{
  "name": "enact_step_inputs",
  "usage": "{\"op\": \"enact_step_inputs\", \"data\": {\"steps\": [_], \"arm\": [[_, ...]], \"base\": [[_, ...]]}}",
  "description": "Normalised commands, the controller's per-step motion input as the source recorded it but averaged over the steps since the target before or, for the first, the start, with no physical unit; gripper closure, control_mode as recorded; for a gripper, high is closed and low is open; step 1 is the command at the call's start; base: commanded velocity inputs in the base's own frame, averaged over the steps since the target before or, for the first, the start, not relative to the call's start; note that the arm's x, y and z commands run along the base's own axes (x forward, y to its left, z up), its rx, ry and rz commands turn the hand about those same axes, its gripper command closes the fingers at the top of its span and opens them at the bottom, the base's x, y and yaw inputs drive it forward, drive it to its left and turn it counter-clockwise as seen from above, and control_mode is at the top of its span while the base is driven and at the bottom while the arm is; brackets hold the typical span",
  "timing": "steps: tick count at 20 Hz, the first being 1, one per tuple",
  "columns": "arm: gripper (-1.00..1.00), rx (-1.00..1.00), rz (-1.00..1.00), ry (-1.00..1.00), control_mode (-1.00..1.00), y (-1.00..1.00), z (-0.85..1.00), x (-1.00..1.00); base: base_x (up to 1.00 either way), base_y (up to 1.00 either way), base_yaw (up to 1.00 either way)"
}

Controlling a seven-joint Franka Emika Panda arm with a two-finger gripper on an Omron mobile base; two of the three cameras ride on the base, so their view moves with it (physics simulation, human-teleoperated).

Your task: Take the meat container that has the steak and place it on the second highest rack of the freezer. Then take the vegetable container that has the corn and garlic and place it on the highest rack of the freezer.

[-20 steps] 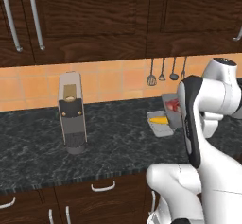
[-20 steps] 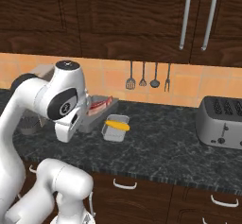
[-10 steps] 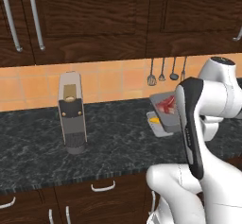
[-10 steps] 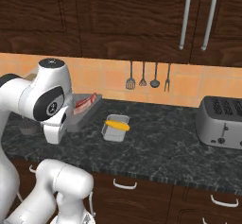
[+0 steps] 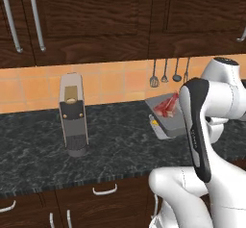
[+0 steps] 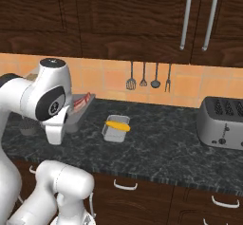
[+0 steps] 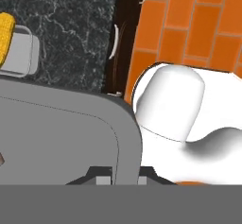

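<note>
So going left to right in the left base view: the tall grey grinder-looking thing (image 5: 73, 114) is sitting where it was on the desk (image 5: 110, 145), and it's the steak's tray (image 5: 169, 116) that's been moving. It's been sliding leftward and climbing over the last second, and it's now tilted up off the desk with the steak (image 5: 166, 105) riding on it. The hand (image 7: 125, 173) is pinching narrow on the rim of the meat container (image 7: 66, 138), so the lift looks solid. In the right base view the corn (image 6: 117, 126) is sitting in its own tray (image 6: 115, 130), left behind on the dark stone. I'm guessing step one is in the carry phase, with the freezer run up next.
</note>
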Motion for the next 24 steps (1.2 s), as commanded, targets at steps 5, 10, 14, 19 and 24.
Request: {"op": "enact_step_inputs", "data": {"steps": [5,10,14,19,24], "arm": [[1.00,-0.06,0.01,-0.01,-1.00,0.18,0.00,0.00],[1.00,0.00,0.00,0.00,-1.00,-0.03,0.05,0.00],[1.00,0.00,0.00,0.01,-1.00,0.00,0.01,0.00],[1.00,0.00,0.00,0.00,1.00,0.00,0.00,0.00],[1.00,0.00,0.00,0.00,1.00,0.00,0.00,0.00]], "base": [[0.00,0.00,0.00],[0.00,0.00,0.00],[0.00,0.00,0.00],[-0.52,-0.11,0.07],[-0.56,0.00,0.56]]}}
